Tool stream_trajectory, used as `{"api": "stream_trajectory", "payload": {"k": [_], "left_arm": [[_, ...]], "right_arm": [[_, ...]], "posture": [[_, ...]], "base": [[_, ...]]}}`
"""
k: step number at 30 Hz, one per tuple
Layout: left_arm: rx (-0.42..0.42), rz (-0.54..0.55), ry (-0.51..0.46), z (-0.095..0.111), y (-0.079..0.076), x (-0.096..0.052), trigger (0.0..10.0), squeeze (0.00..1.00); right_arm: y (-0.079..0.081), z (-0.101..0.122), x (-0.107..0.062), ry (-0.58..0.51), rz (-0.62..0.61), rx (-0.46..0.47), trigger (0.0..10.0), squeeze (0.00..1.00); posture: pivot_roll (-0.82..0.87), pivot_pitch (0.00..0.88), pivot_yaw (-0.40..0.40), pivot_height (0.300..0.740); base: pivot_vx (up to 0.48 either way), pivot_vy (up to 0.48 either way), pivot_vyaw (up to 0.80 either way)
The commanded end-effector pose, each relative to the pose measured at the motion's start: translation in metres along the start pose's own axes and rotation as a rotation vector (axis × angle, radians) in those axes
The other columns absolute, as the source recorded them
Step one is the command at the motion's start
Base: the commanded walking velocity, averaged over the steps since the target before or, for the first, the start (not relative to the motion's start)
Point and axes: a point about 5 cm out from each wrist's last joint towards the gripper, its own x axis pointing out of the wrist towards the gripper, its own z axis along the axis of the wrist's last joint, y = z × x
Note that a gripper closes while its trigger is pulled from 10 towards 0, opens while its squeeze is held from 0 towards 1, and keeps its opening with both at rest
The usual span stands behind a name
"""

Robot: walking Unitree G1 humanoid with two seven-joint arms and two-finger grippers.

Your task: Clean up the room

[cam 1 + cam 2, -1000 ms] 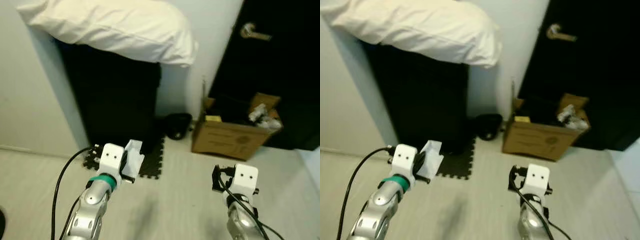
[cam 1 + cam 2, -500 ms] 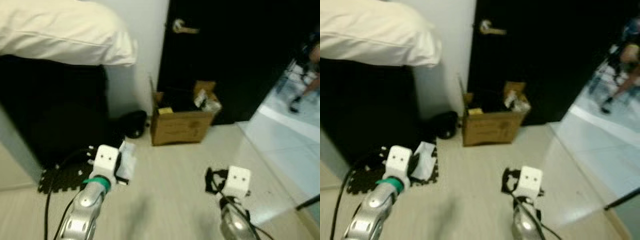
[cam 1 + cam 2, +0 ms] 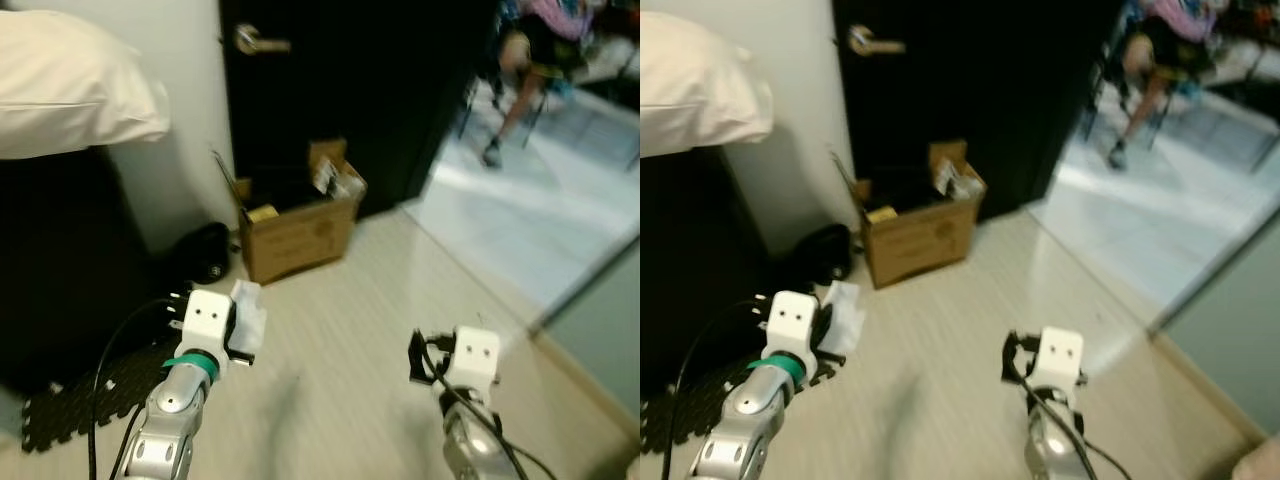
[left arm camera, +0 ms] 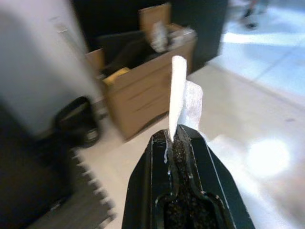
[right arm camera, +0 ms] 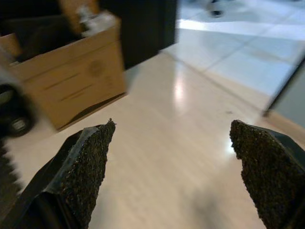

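Pinching a crumpled white tissue (image 4: 183,102) between its pressed-together black fingers (image 4: 177,157), the left gripper (image 3: 243,330) sits at lower left of the head views, above pale wood floor (image 3: 340,330). At lower right, the right gripper (image 5: 176,157) hovers with fingers spread wide. Beyond them, upper centre, an open brown cardboard box (image 3: 298,232) holding scraps stands against a black door (image 3: 340,90), a black rounded object (image 3: 200,252) just beside it. A seated person's legs (image 3: 510,95) show at upper right.
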Motion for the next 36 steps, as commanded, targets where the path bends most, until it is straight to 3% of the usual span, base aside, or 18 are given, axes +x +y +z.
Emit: {"api": "stream_trajectory", "payload": {"k": [1,14,36], "left_arm": [[0.001,-0.006,0.001,-0.0013,-0.0014,-0.0014,10.0,0.00],[0.002,-0.007,0.000,-0.0008,-0.0012,-0.0013,10.0,0.00],[-0.028,-0.045,-0.008,0.0013,-0.0043,-0.0014,10.0,0.00]], "right_arm": [[-0.0013,-0.0019,-0.0009,0.012,-0.007,0.009,10.0,0.00],[-0.0009,-0.0026,-0.0024,0.013,-0.008,0.028,10.0,0.00],[-0.0012,-0.0045,-0.0032,0.018,-0.012,0.014,10.0,0.00]], "posture": [[0.08,0.000,0.035,0.740],[0.08,0.000,0.040,0.740],[0.08,0.000,0.044,0.740]], "base": [[0.000,0.000,-0.80],[0.000,0.000,-0.80],[0.000,0.000,0.00]]}}
